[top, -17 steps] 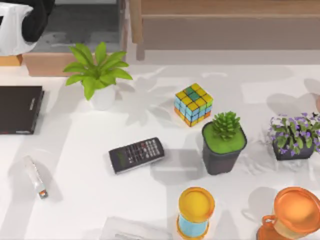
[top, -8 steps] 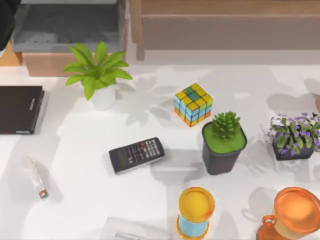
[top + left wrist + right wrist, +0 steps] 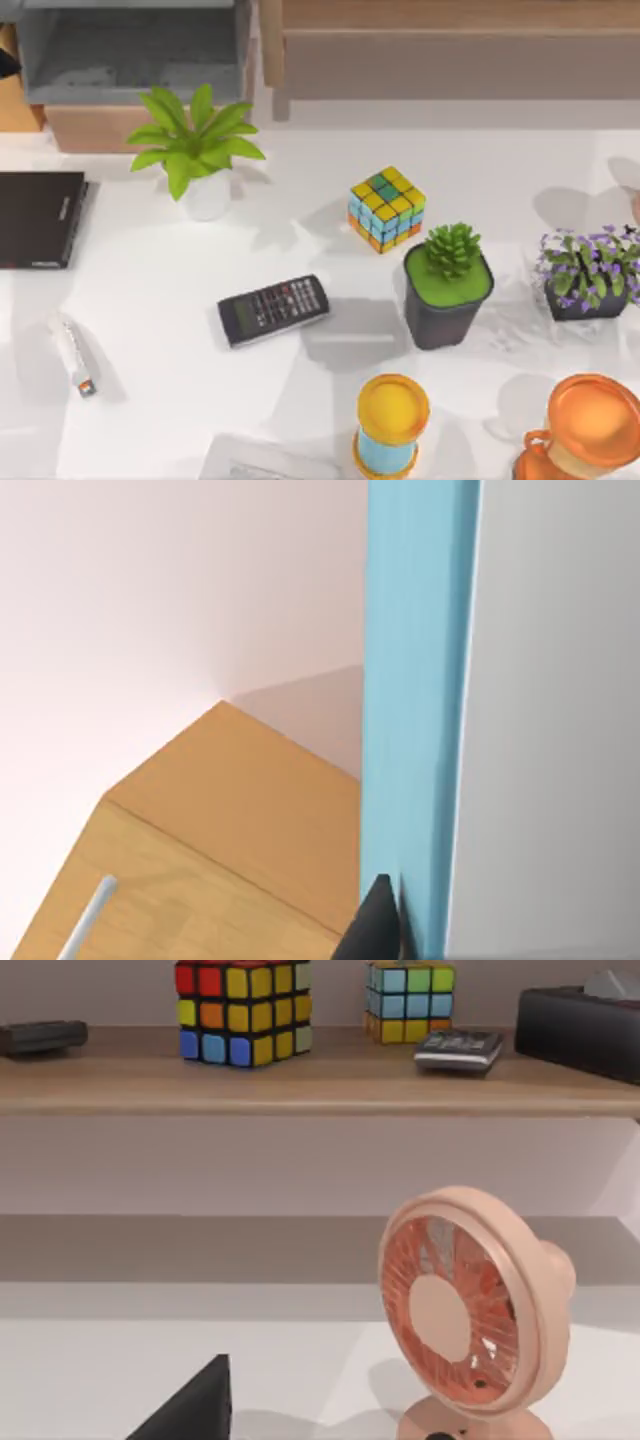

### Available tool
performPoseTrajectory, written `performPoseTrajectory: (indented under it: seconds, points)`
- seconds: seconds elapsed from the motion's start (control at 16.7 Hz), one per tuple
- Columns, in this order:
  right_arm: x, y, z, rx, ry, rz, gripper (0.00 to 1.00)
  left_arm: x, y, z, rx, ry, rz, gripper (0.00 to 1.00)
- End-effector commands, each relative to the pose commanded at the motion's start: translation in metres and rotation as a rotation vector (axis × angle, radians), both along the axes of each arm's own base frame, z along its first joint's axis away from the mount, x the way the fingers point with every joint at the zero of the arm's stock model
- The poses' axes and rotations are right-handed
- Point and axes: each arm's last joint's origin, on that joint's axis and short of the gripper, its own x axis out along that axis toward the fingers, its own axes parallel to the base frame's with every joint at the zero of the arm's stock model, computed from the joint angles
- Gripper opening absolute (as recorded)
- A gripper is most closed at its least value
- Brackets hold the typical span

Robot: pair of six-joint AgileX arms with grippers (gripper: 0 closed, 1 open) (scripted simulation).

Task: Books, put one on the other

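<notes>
Worktop [image 3: 150, 400] is carrying the clutter, and I'm seeing the black book [image 3: 38, 218] lying flat at its far left edge, partly cut off by the top view. The teal-blue book [image 3: 415, 680] is sitting right up against the left wrist camera, its blue cover edge running lengthwise with a pale face beside it and a wooden cabinet [image 3: 230, 830] and wall behind, so it's up off the worktop. The left tool [image 3: 400, 935] is gripping the teal-blue book, one dark finger [image 3: 375, 925] pressing on the blue cover. The right tool [image 3: 190, 1410] is looking at a pink fan [image 3: 465, 1315] and a wooden shelf [image 3: 320, 1085] with two colour cubes. I can't tell whether it's wide or narrow. Mid-worktop, the succulent pot [image 3: 448, 285] is standing right of the calculator [image 3: 273, 310], with a colour cube [image 3: 387, 208] behind them. The two books are sitting well apart, not stacked.
</notes>
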Motion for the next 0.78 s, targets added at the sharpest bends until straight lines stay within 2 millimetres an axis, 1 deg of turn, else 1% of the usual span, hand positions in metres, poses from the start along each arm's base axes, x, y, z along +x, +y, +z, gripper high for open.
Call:
performPoseTrajectory:
  seconds: [0.12,0.24,0.36,0.48,0.6,0.66,0.78]
  points:
    - [0.000,0.000,0.000,0.000,0.000,0.000,1.00,-0.014,0.018,-0.030,0.185,0.069,0.046,0.00]
    - [0.000,0.000,0.000,0.000,0.000,0.000,1.00,-0.024,0.035,-0.066,0.338,0.182,0.074,0.00]
    - [0.000,0.000,0.000,0.000,0.000,0.000,1.00,-0.030,0.048,-0.103,0.451,0.320,0.080,0.00]
    - [0.000,0.000,0.000,0.000,0.000,0.000,1.00,-0.031,0.059,-0.135,0.525,0.454,0.067,0.00]
    - [0.000,0.000,0.000,0.000,0.000,0.000,1.00,-0.031,0.066,-0.157,0.567,0.553,0.050,0.00]
    - [0.000,0.000,0.000,0.000,0.000,0.000,1.00,-0.030,0.068,-0.163,0.580,0.582,0.045,0.00]
    - [0.000,0.000,0.000,0.000,0.000,0.000,1.00,-0.029,0.070,-0.167,0.589,0.601,0.042,0.00]
